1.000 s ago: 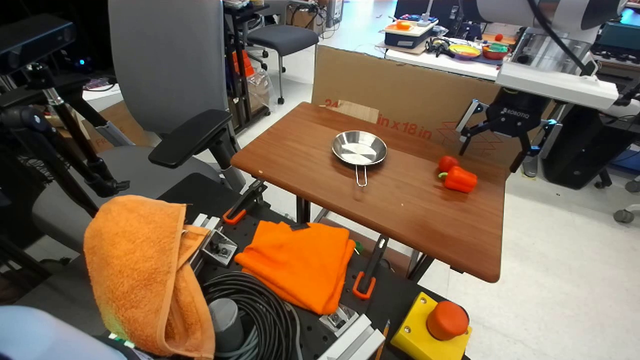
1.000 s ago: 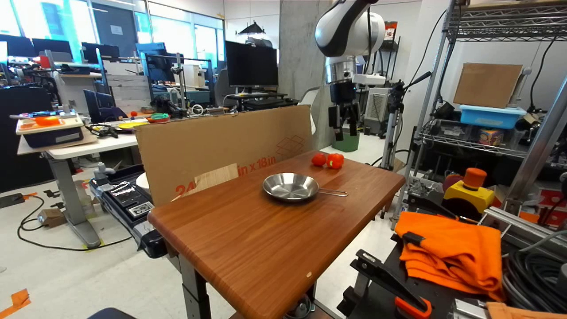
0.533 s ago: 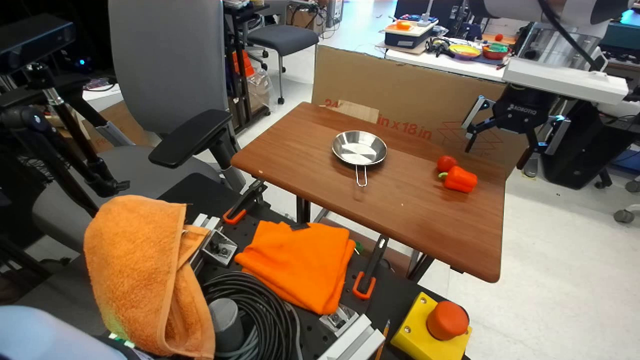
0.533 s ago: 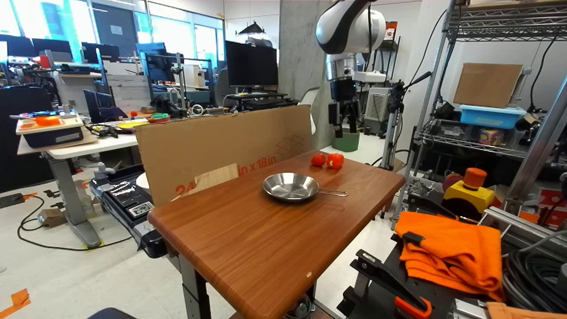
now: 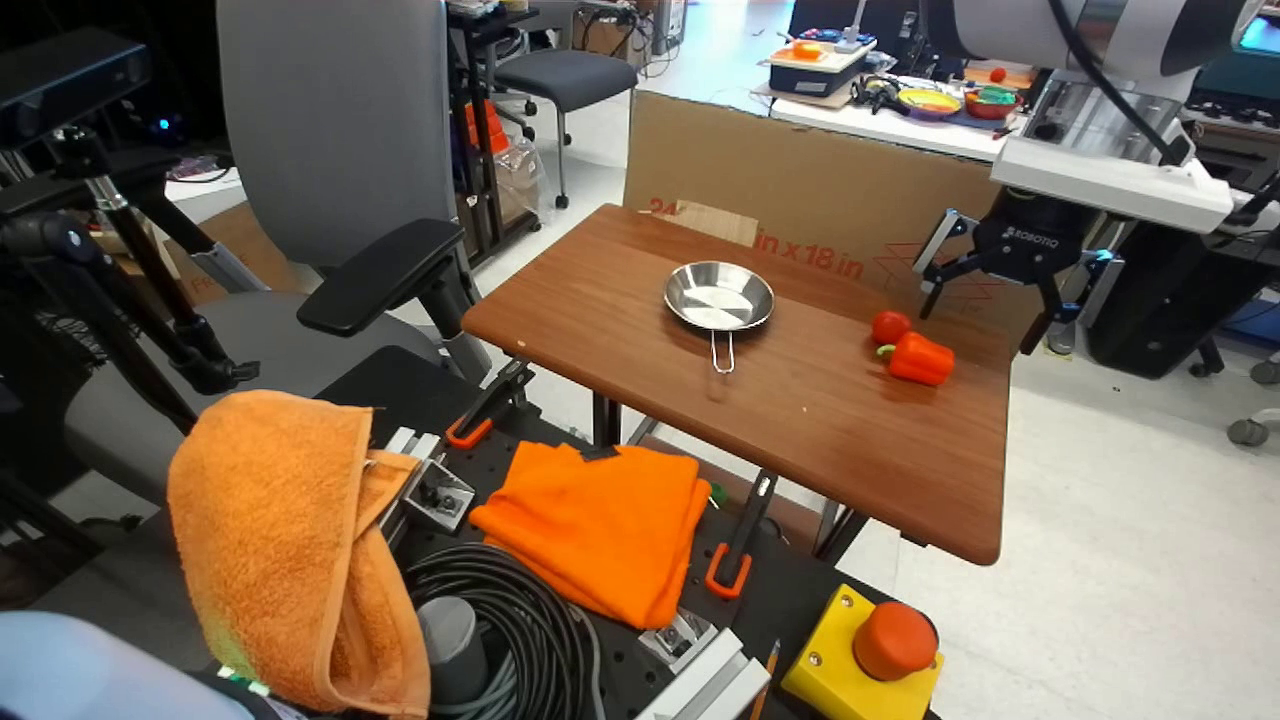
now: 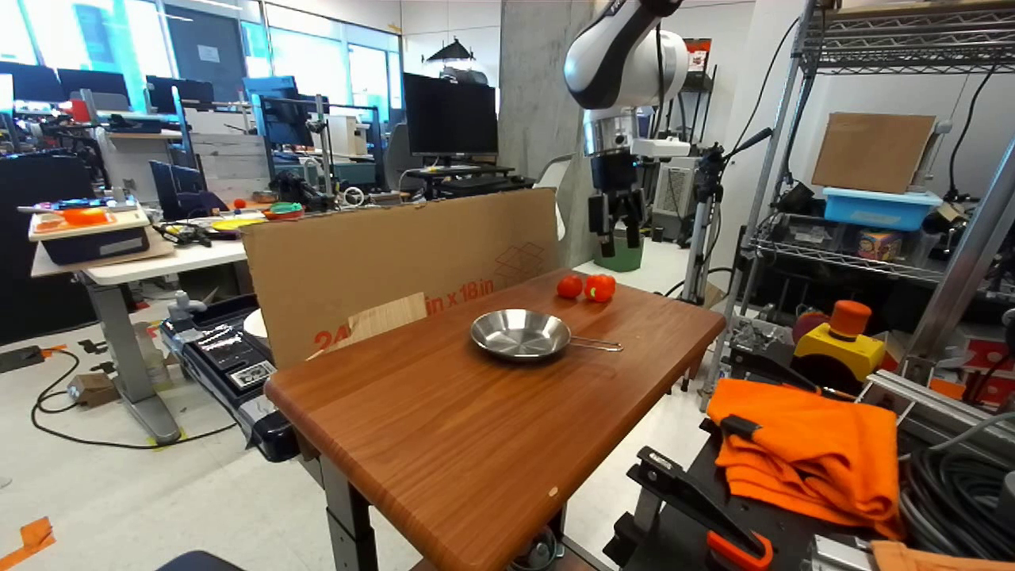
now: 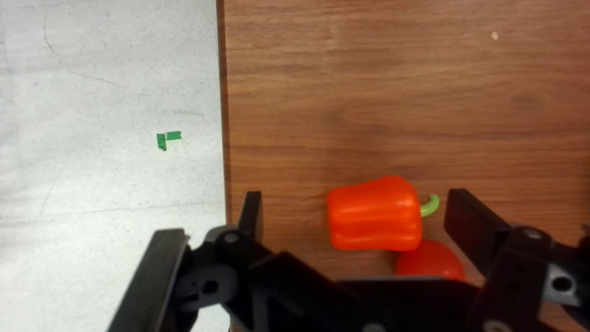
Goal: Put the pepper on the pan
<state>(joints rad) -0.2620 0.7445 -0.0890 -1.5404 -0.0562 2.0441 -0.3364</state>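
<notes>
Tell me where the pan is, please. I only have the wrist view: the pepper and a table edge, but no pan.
Observer: The pan sits on the same table, off on the side where the pepper has its stem.
Operator: Good. Am I down level with the pepper?
Observer: No; both exterior views show the claw higher than the pepper, with a gap between them.
Operator: And how is the pan turned?
Observer: Its handle points away from the cardboard sheet standing along one table edge.
</notes>
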